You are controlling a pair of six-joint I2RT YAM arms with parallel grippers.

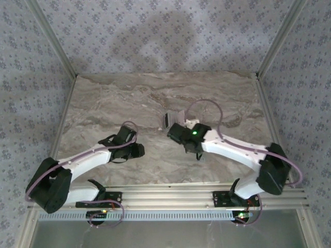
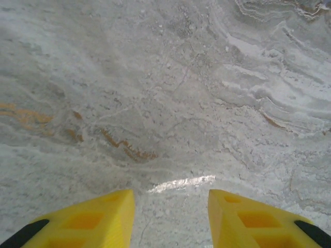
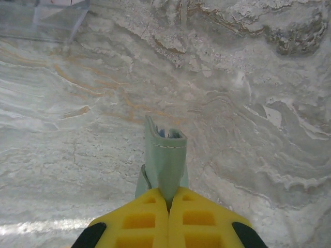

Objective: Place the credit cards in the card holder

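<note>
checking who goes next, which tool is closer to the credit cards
Right. The right tool, shut on the card holder, sits just beside the credit cards; the left tool is open over the marble table, farther off to their left.

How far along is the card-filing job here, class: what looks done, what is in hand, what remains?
Done, probably: a blue edge peeks from the card holder, suggesting one card is already in. In hand: the right gripper is shut on the holder; the left gripper is open and empty over the table. Left: pale credit cards lie on the table, outside the holder.
</note>
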